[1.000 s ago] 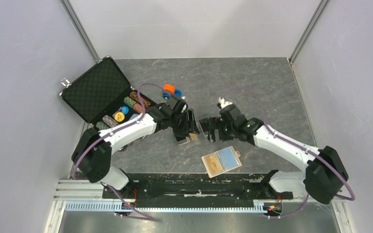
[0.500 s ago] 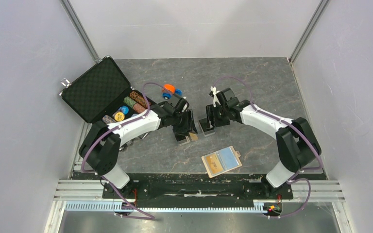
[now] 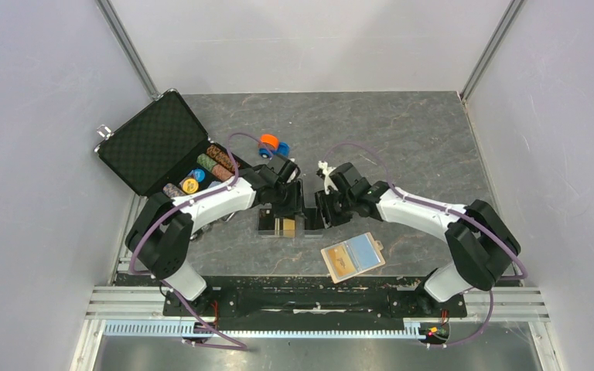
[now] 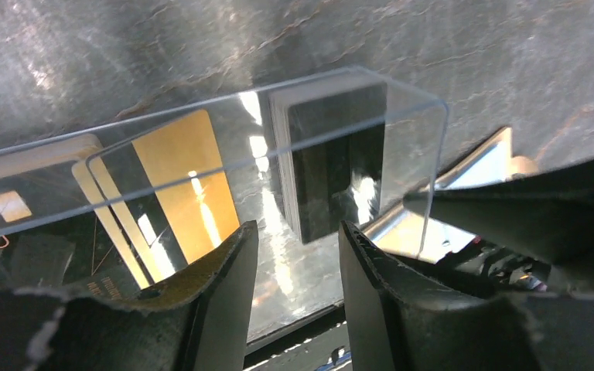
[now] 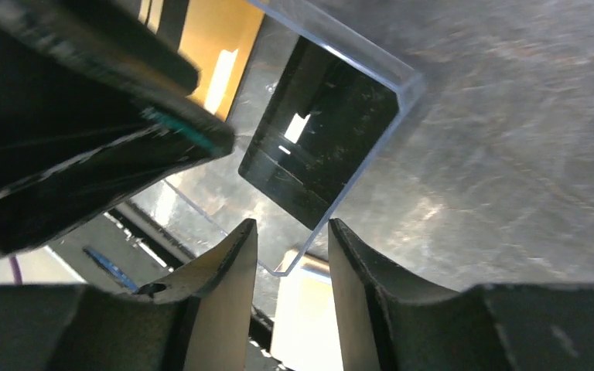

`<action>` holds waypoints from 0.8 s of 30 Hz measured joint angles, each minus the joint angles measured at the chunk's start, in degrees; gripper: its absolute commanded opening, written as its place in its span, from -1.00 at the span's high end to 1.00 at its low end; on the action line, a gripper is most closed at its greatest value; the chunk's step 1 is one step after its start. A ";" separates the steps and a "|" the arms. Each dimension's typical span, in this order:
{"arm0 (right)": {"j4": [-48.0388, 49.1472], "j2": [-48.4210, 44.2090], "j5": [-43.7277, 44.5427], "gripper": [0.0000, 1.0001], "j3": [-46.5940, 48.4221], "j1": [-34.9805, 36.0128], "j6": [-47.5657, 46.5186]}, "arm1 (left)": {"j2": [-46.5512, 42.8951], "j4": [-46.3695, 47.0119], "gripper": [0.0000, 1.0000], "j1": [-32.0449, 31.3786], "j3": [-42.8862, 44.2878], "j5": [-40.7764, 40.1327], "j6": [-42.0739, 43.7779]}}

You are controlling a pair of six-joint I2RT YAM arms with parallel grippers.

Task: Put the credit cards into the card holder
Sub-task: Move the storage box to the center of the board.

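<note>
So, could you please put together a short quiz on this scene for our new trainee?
1. True or false: the card holder lies inside the black briefcase.
2. Which thing do the left claw and the right claw both reach? A) clear box B) poker chips C) card holder
3. In the left wrist view, what colour is the card beside the black stack?
Key: 1 false, the card holder lies on the table; 2 A; 3 gold, the gold card.
</note>
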 measured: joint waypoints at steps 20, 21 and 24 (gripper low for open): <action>3.58 -4.70 2.10 0.63 -4.98 3.30 6.12 | -1.09 1.62 0.25 0.00 -5.27 0.52 0.15; 3.69 -4.72 2.10 0.64 -5.03 3.30 6.16 | -1.03 1.81 0.29 0.00 -5.27 0.76 0.13; 4.00 -4.92 2.08 0.66 -5.33 3.23 6.54 | -0.33 2.78 0.38 -0.04 -5.27 1.49 0.11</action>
